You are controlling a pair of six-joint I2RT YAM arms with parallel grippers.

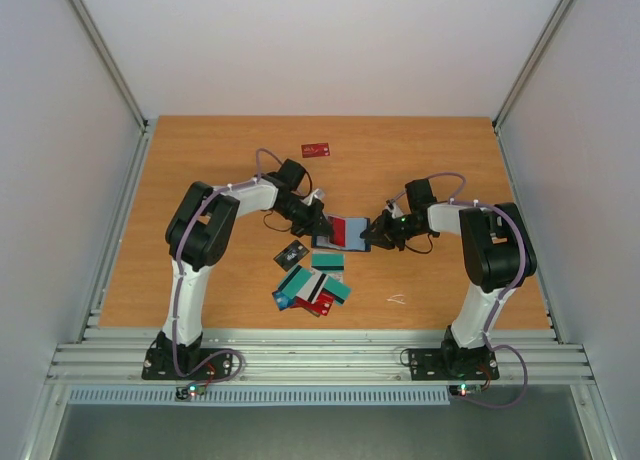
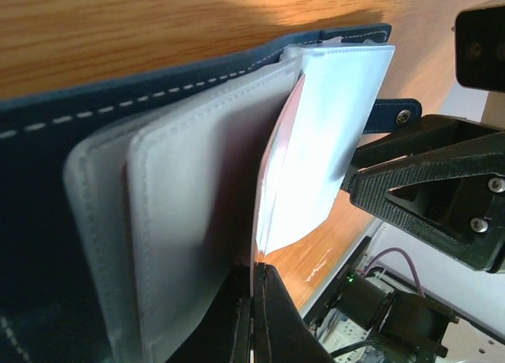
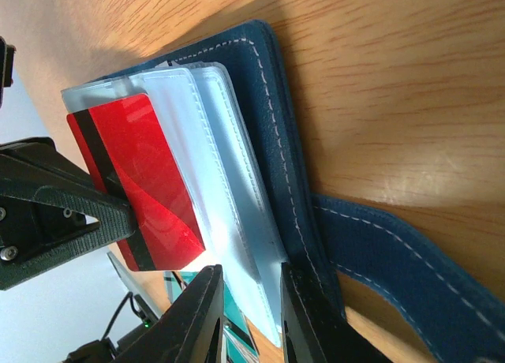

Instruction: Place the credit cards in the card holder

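Left hand [image 2: 252,300] pinched closed on red card [image 3: 146,181], held over open card holder [image 3: 264,102] at table [image 1: 450,160] centre. Right hand [image 3: 248,300] part-closed, around holder's pocket leaves. Loose cards [image 1: 312,285] toward near edge.

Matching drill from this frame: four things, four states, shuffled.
1 left gripper
2 right gripper
3 card holder
4 card pile

A open, clear sleeves fanned
B pinching the red card
C lying loose, ungripped
D part-closed around the card holder's pocket leaves

Pairs: 1-B, 2-D, 3-A, 4-C
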